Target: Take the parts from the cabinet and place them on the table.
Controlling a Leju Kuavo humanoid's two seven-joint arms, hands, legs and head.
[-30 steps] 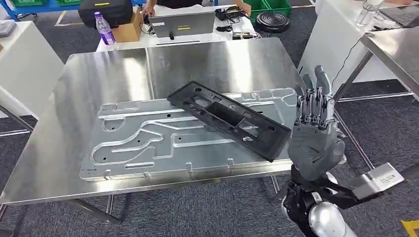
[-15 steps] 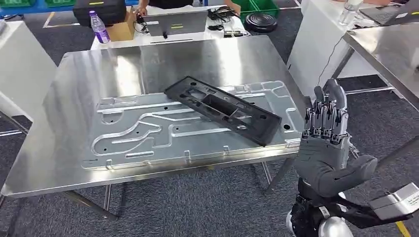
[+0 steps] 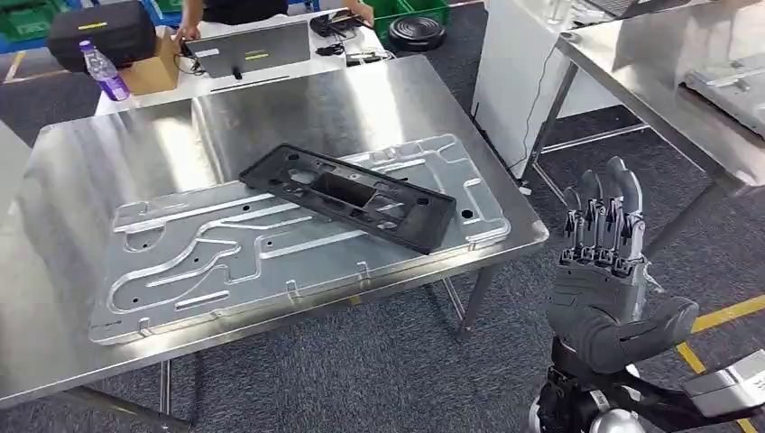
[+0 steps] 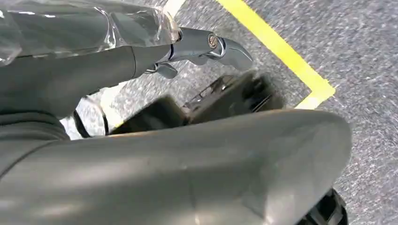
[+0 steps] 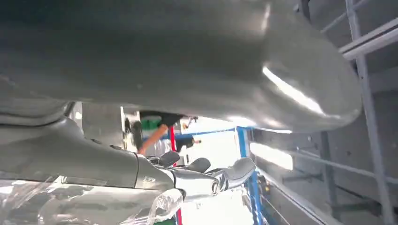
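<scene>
Place: a workshop or factory test area.
Tables: stainless steel tables (image 3: 298,99) on thin metal legs, a second one (image 3: 649,72) near it.
Parts: a machined aluminium plate (image 3: 225,253) and a black part (image 3: 347,194) lying on it.
Floor: grey carpet (image 3: 379,361) with yellow marking lines (image 3: 722,316).
Storage: green crates (image 3: 27,18).
Background: a person at a laptop (image 3: 248,47), cables, a black case (image 3: 90,32).

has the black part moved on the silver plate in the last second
No. The black part lies across the same grooves of the silver plate; the whole picture shifted because the camera turned.
</scene>
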